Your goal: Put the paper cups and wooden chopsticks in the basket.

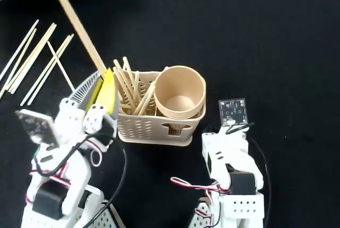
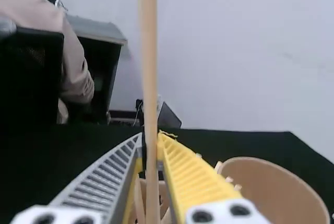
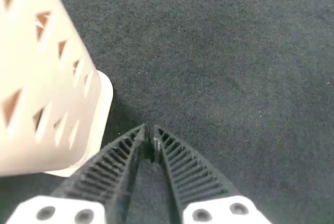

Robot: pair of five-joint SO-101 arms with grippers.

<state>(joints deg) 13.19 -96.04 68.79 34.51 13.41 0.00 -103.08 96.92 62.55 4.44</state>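
Chopstick (image 2: 148,78) clamped in left fingers (image 2: 188,177), top cut off; right fingers (image 3: 180,164) together.

Left gripper (image 2: 150,137) clamped (right gripper (image 3: 150,130) closed)

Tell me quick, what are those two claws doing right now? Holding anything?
Left gripper: closed on a wooden chopstick.
Right gripper: closed, holding nothing.

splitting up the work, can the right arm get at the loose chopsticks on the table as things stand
Probably not. The loose chopsticks lie far over on the left arm's side, with the basket and the left gripper, shut on a chopstick, between them and the right gripper.
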